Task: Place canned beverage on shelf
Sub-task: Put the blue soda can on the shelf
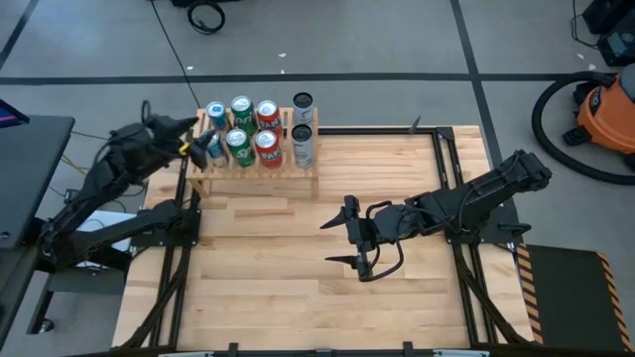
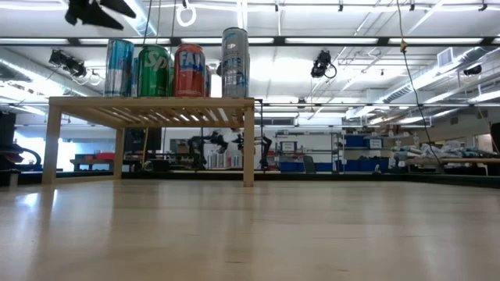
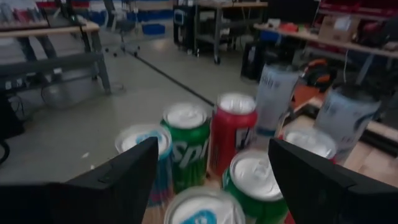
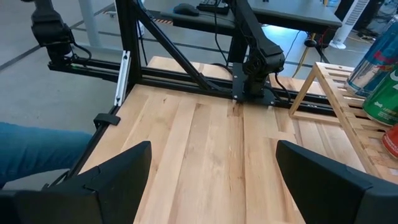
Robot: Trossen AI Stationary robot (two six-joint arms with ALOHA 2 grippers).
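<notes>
The shelf (image 1: 258,175), a low light-wood slatted rack, stands at the table's far left and also shows in the low view (image 2: 152,105). Several upright cans (image 1: 254,129) rest on its slats in two rows: blue, green, red and silver ones (image 3: 233,127). My left gripper (image 1: 198,149) hovers open over the shelf's left end, its fingers (image 3: 127,171) spread above the nearest blue can (image 3: 202,208) and clear of it. In the low view it hangs above the can tops (image 2: 94,12). My right gripper (image 1: 332,241) waits open over the middle of the table (image 4: 211,155), with nothing between its fingers.
Bare wooden tabletop (image 1: 298,297) stretches in front of the shelf and under my right gripper. Black frame rails (image 1: 451,169) border the table. An orange vacuum (image 1: 605,114) stands on the floor at the far right. A person's blue-clad leg (image 4: 37,149) is beside the table's front edge.
</notes>
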